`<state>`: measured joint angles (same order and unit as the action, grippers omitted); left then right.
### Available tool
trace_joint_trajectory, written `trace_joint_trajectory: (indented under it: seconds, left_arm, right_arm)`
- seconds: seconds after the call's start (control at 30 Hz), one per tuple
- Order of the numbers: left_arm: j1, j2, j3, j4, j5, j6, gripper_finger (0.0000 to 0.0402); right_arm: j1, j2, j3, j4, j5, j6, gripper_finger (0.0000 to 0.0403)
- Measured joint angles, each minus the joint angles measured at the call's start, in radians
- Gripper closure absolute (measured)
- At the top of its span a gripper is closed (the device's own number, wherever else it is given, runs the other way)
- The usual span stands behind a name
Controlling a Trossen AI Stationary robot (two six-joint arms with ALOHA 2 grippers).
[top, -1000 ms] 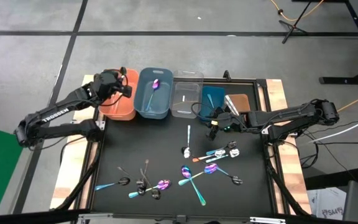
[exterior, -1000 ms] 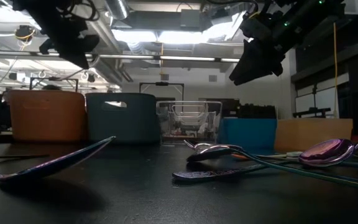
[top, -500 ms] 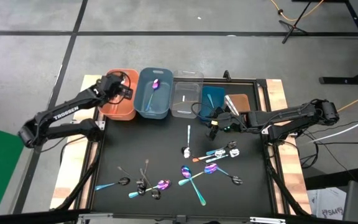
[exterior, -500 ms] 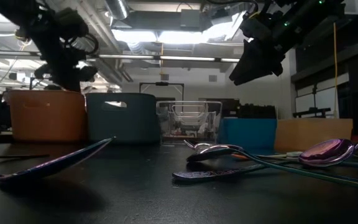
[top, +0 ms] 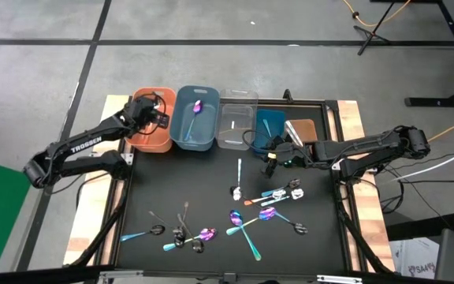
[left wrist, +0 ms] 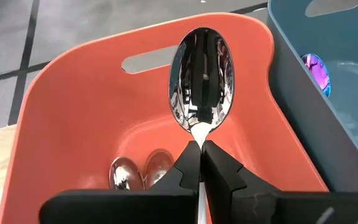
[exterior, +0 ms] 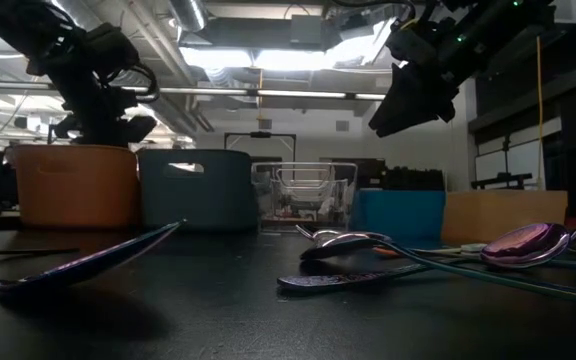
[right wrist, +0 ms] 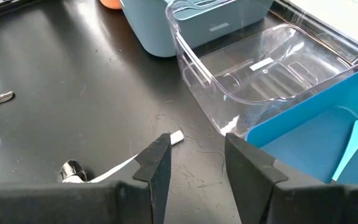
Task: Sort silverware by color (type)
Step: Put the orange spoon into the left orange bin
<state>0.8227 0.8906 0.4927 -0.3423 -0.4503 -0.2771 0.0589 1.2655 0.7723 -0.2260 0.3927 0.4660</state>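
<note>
My left gripper [left wrist: 201, 163] [top: 150, 118] hangs over the orange bin [left wrist: 73, 124] [top: 158, 143], shut on a shiny silver spoon [left wrist: 201, 81]. Two more silver spoon bowls [left wrist: 138, 171] lie on the bin's floor. My right gripper [right wrist: 196, 162] [top: 270, 162] stands open above the black table, in front of the clear bin [right wrist: 260, 68], and touches nothing. A white-handled spoon [right wrist: 123, 167] lies on the table below it. Loose silverware lies in two groups on the table, one at the near left [top: 184, 233] and one at the right [top: 266, 207]. My left gripper pinches the silver spoon's handle just behind the bowl [left wrist: 200, 144] between its two fingertips. The spoon runs on forward along the fingers. Its bowl faces the camera and hangs lifted clear above the orange bin's inside.
Five bins stand in a row at the table's far edge: orange, grey-blue [top: 195, 136] with a purple spoon [top: 196, 106] in it, clear [top: 237, 130], blue [top: 268, 120] and brown [top: 303, 130]. Bare black table lies between the bins and the loose silverware.
My left gripper, still shut on the silver spoon, has sunk toward the orange bin and drifted a little toward the near edge. It now hangs just above the bin's rim. My right gripper has kept still.
</note>
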Motion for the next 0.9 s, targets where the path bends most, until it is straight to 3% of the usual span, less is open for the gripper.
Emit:
trace_joint_trajectory:
  seconds: [0.27,0.9]
  left_arm:
    - [0.000,0.015,0.000,-0.003,-0.002,0.000,0.0401]
    - [0.009,0.181,0.000,-0.005,-0.006,0.001,0.0401]
  right_arm:
    - [0.000,0.000,0.000,0.000,0.000,0.000,0.0262]
    - [0.000,0.000,0.000,0.000,0.000,0.000,0.0262]
